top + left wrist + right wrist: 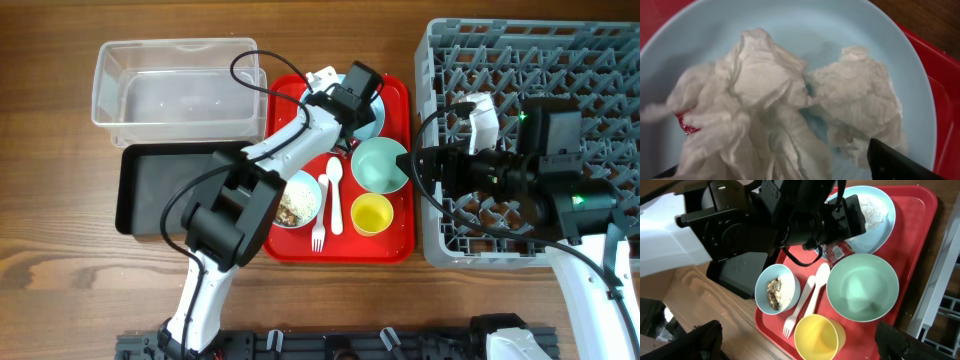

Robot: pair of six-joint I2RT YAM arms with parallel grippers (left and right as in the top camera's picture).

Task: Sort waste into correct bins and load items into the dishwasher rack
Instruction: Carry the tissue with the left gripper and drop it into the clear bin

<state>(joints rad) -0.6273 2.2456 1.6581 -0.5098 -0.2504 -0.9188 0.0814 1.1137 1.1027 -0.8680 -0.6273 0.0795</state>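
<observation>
Far left on the surface (50, 250) sits the tub (175, 85), with the black tray (160, 190) just beside it on the near side. I can't see anything in either.

Then comes the red tray (397, 242), with the scraps (292, 208) in the blue bowl (310, 182) at its left. The tissue (765, 100) is piled on the plate (850, 25) at the tray's far end, and the left tool (355, 95) hangs right over it. Its jaws look spread wide, one tip at each bottom corner of the wrist view. The tissue is between them and nothing's pinched yet. A bit of wrapper (687, 125) pokes out under the tissue's left edge.

My guess: the tissue weighs next to nothing, squashes flat and may unfold or drag when lifted. I'd go for the tall bunched ridge in the middle, not a loose flap, and watch that the wrapper doesn't ride along.

Over on the right, the right tool (420, 167) is wide open and empty, just beside the mint bowl (380, 165) at the rack (520, 50) edge.
</observation>
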